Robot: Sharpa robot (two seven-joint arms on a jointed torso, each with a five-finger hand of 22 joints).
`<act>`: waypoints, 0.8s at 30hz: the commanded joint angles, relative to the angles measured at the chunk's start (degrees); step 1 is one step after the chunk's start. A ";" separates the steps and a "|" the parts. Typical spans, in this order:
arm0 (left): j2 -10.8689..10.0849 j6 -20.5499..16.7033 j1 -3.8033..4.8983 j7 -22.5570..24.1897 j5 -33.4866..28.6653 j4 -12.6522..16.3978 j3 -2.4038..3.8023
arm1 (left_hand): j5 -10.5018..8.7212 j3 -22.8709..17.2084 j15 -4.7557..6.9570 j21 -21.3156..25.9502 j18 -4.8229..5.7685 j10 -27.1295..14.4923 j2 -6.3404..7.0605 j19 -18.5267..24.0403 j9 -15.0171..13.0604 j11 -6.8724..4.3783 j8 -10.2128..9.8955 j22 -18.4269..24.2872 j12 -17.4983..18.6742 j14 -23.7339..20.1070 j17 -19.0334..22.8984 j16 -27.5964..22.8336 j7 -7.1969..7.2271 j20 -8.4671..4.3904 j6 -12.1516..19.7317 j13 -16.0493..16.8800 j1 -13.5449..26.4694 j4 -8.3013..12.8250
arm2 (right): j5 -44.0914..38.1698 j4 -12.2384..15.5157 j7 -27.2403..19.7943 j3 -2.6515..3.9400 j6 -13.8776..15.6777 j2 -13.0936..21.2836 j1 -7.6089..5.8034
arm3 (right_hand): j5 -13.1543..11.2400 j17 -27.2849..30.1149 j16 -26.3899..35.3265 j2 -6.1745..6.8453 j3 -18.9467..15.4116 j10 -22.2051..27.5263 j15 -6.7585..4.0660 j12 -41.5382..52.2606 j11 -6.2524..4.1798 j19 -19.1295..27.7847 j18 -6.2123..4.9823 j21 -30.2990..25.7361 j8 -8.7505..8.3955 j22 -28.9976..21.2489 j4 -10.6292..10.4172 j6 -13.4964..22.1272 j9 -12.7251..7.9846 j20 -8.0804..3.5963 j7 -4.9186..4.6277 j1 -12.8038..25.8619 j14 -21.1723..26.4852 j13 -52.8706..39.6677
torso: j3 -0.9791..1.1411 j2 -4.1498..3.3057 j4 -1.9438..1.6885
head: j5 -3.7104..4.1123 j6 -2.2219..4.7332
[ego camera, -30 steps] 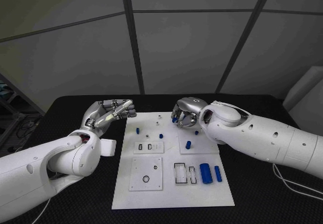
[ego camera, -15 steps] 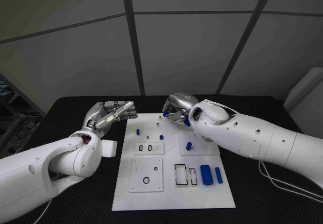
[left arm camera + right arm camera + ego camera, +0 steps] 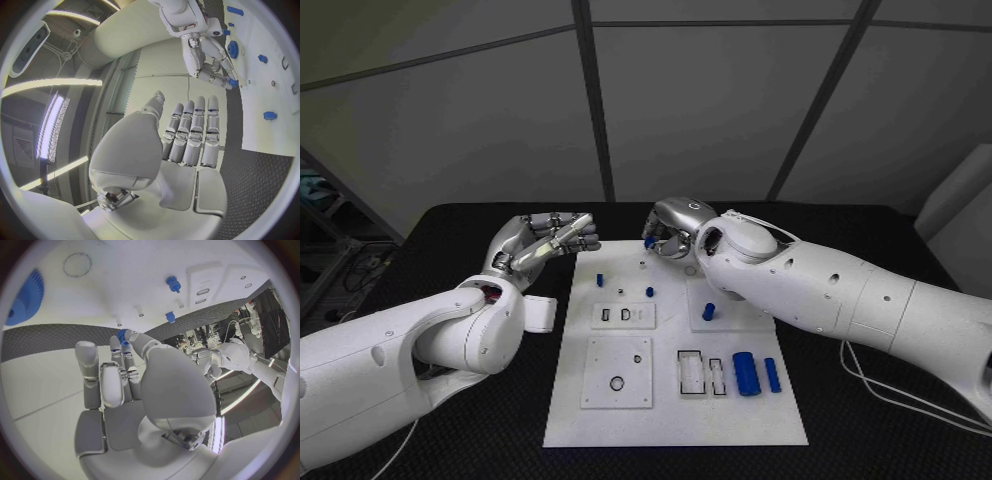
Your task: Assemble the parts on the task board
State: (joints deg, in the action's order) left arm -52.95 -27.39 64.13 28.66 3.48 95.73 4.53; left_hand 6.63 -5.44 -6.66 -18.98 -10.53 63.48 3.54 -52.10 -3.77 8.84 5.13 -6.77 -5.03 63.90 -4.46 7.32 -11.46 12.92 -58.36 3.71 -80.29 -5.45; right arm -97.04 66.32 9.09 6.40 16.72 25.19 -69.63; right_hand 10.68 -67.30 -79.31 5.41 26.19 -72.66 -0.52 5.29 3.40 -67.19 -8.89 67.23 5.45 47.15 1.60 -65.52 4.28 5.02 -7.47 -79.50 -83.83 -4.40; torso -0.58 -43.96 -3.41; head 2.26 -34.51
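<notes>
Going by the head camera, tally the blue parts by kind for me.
Blue cylinders lying on the task board: 2
Small blue pegs standing on it: 3
Blue part held by the right hand: 1
Total: 6

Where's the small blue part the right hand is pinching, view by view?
Head view: blue part at the right hand's fingertips, above the task board's far edge.
Left wrist view: blue part at that hand's fingertips.
Right wrist view: at the fingertips.
Shared landmark: the white task board.
</notes>
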 commanded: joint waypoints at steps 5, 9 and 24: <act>0.04 0.90 0.17 0.09 0.33 0.12 0.06 | -0.10 0.08 -0.04 0.15 0.04 -0.38 -0.16 -0.13 0.06 0.07 -0.23 0.06 0.32 -0.31 0.07 -0.18 -0.36 0.10 0.09 -0.06 0.33 0.34 | -1.35 -1.15 1.44 0.02 -1.84 -0.93 -0.18 | 0.13 -0.10 -0.32 0.30 0.37 -0.14 -0.16 -0.31 0.31 0.18 0.90 0.21 -0.11 0.05 -0.01 0.06 0.06 -0.19 -0.32 0.05 -2.67 0.01 | 0.07 -0.02 0.08 | -0.15 -0.21; 0.05 0.95 0.20 0.06 0.33 0.12 0.06 | -0.12 0.07 -0.05 0.17 0.04 -0.36 -0.24 -0.13 0.04 0.06 -0.27 0.09 0.36 -0.29 0.07 -0.25 -0.34 0.12 0.05 -0.05 0.35 0.38 | -1.55 -1.72 1.75 0.01 -2.56 -1.41 -0.20 | 0.15 -0.13 -0.35 0.32 0.44 -0.04 -0.13 -0.43 0.36 0.24 0.89 0.23 -0.21 0.05 0.00 0.16 0.01 -0.16 -0.36 0.11 -2.67 0.04 | 0.03 -0.01 0.07 | -0.16 -0.32; 0.24 1.21 0.32 -0.10 0.33 0.02 0.06 | -0.13 0.08 -0.06 0.17 0.04 -0.37 -0.24 -0.12 0.04 0.07 -0.29 0.11 0.39 -0.30 0.07 -0.28 -0.35 0.12 0.05 -0.05 0.36 0.39 | -1.71 -3.55 2.00 -0.02 -4.12 -3.09 -0.22 | 0.05 -0.02 -0.36 0.52 0.59 0.36 0.04 -0.86 0.54 0.58 0.83 0.19 -0.56 -0.18 -0.01 0.52 -0.13 -0.04 -0.50 0.40 -2.61 0.13 | 0.04 0.01 0.11 | -0.23 -0.37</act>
State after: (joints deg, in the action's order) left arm -52.77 -27.05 64.32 28.50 3.48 95.74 4.54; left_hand 6.63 -5.44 -6.66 -18.98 -10.53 63.48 3.54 -52.10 -3.77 8.84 5.13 -6.73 -5.04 63.90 -4.46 7.32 -11.46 12.92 -58.36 3.71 -80.29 -5.45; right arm -98.21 62.87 10.85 6.36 13.65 22.24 -69.71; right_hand 10.61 -67.34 -79.31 5.71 26.52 -72.36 -0.52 4.74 3.70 -67.03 -8.90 67.23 4.87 46.99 1.54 -65.21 4.22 4.86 -7.78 -79.20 -83.83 -4.29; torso -0.53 -43.99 -3.28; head 2.07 -34.88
